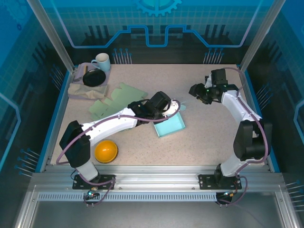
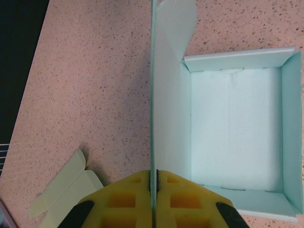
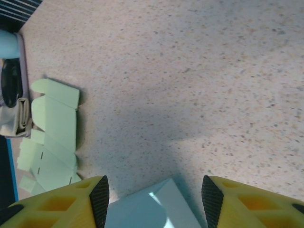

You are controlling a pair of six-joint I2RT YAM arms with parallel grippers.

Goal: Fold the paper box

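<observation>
The paper box (image 1: 170, 125) is light blue and lies open-topped at mid-table, three walls standing. My left gripper (image 1: 166, 108) is at its far-left side. In the left wrist view that gripper (image 2: 155, 172) is shut on the box's tall side flap (image 2: 166, 71), seen edge-on and upright next to the box's floor (image 2: 232, 128). My right gripper (image 1: 196, 93) hovers to the right of the box, beyond its far corner. In its own view the right gripper (image 3: 154, 202) is open, and a corner of the box (image 3: 142, 213) shows between the fingers, touching neither.
Flat pale-green box blanks (image 1: 118, 100) lie left of the box, also in the wrist views (image 2: 61, 192) (image 3: 52, 137). An orange bowl (image 1: 105, 151) sits near the left arm's base. A mug (image 1: 101, 61), a black dish (image 1: 94, 77) and a folded cloth (image 1: 80, 90) occupy the back-left corner.
</observation>
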